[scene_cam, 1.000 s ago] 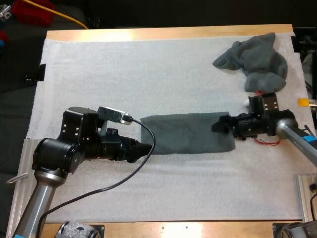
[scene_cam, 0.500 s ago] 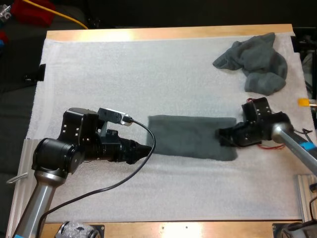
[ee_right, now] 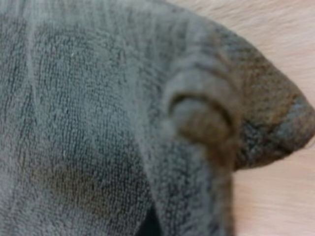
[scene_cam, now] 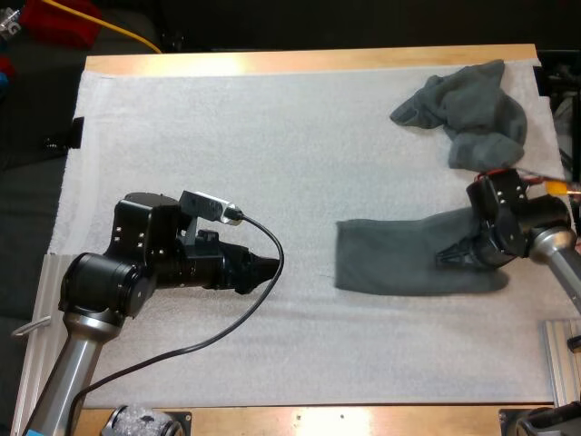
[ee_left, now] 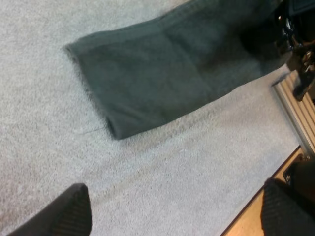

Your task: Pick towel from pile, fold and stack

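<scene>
A folded dark grey-green towel (scene_cam: 399, 259) lies on the white mat (scene_cam: 272, 136), right of centre. My right gripper (scene_cam: 454, 255) is up off the mat at its right end, shut on the cloth, which rises in a bunched ridge there. From the right wrist the towel (ee_right: 98, 123) sits very close, humped up in a fold. My left gripper (scene_cam: 269, 267) hovers left of the towel with a stretch of bare mat between them. Its fingers (ee_left: 69, 211) stand wide apart and hold nothing; the towel (ee_left: 157, 73) lies ahead, with the right gripper (ee_left: 290, 34) at its far end.
A crumpled towel (scene_cam: 467, 109) of the same colour sits at the mat's far right corner, just beyond my right arm. The table's wooden edge (scene_cam: 309, 62) runs along the far side, and a metal rail (ee_left: 295, 108) lies near the front right.
My right gripper shut on the towel's right end and dragged the whole towel to the right. The left arm stayed almost where it was, so the gap to the towel widened.
</scene>
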Robot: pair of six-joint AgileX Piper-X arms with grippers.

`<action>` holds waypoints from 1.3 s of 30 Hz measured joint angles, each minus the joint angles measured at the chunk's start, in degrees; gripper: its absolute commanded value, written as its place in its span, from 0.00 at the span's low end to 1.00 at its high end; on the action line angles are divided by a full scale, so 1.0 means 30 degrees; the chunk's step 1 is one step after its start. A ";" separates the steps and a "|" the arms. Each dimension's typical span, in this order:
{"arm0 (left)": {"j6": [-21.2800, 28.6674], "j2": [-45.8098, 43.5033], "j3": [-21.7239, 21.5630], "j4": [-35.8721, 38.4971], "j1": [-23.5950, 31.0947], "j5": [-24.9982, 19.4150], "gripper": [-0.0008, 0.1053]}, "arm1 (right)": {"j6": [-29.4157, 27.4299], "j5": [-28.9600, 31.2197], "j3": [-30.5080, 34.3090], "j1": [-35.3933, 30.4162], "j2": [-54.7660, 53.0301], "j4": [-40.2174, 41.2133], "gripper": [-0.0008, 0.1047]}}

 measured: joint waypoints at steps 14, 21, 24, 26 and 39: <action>-0.0028 0.0000 0.0000 0.0000 0.0000 0.0306 0.65 | 0.4175 -0.3344 -0.1231 0.0000 0.0009 0.1091 0.01; -0.0028 0.0000 0.0000 0.0000 0.0000 0.0585 0.65 | 0.7734 -0.7332 -0.1231 0.0000 0.0009 -0.0261 0.01; -0.0028 0.0000 0.0000 0.0000 0.0000 0.0585 0.65 | 0.8672 -0.8372 -0.1231 0.0000 0.0009 -0.0891 0.01; -0.0028 0.0000 0.0000 0.0000 0.0000 0.0585 0.65 | 0.9017 -0.8691 -0.1080 0.0000 0.0009 -0.1272 0.01; -0.0028 0.0000 0.0000 -0.0028 0.0000 0.0585 0.65 | 1.0111 -0.8989 -0.0221 0.2177 0.0386 -0.4052 0.01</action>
